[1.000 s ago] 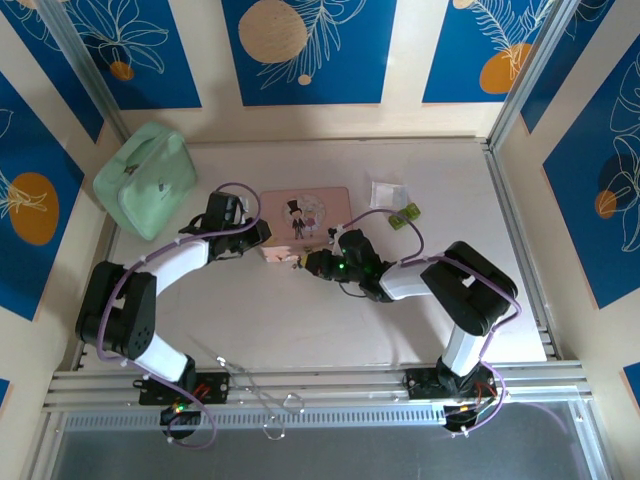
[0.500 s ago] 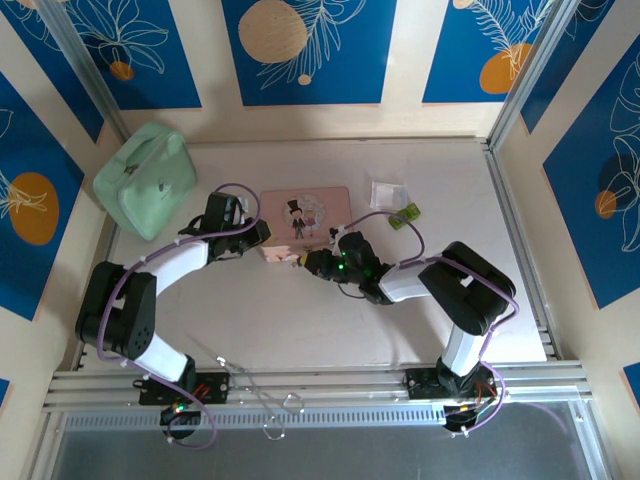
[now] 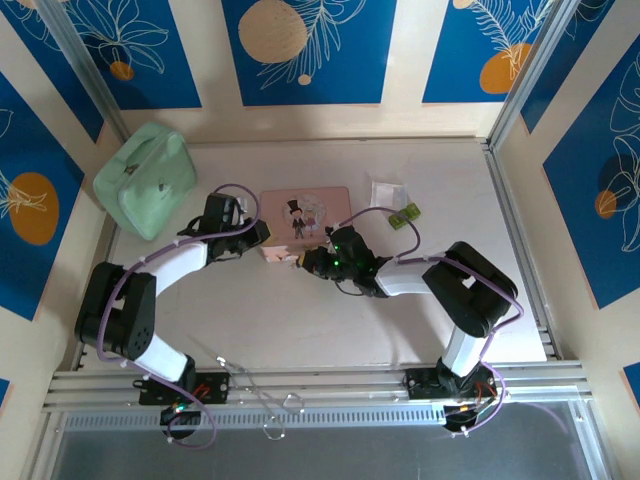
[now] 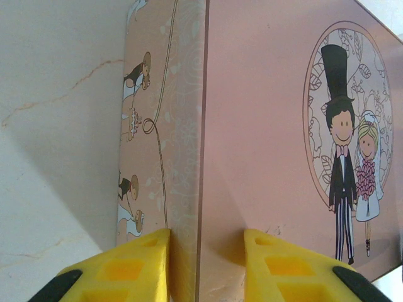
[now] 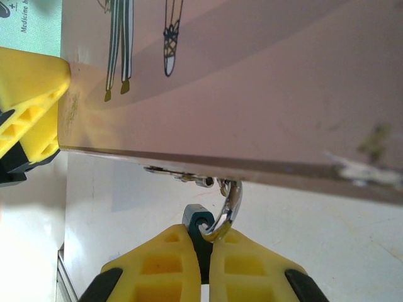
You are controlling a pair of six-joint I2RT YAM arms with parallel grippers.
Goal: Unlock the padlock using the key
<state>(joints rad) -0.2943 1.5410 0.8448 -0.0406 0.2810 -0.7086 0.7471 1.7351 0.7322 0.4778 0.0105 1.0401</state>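
I am looking down on a pale, faintly veined bench [image 3: 300,320] that is sitting inside a small booth. Cream walls with blue panels [image 3: 310,50], painted with white leaves and orange discs, are closing it in on three sides. Aluminium rails [image 3: 320,380] are running along the near edge, where both arm bases are bolted. A mint-green pouch [image 3: 145,180] is lying in the far left corner. A white packet [image 3: 385,193] and a small green one [image 3: 405,215] are lying toward the far right.

The pink tin box [image 3: 305,212] is lying flat near the middle of the bench, with its cartoon bride and groom facing up. My left claw [image 3: 263,243] is reaching in from the left. In its wrist view the two yellow fingers [image 4: 135,264] are straddling the box's edge, one against the side wall and one over the lid, and are closing on it.

My right claw [image 5: 204,242] is coming in low at the box's near side. Its fingers are almost together and are pinching the blue body of the padlock [image 5: 196,220]. The padlock's thin silvery shackle is hanging from the box's clasp [image 5: 189,178], just under the lid's rim and above the bench.
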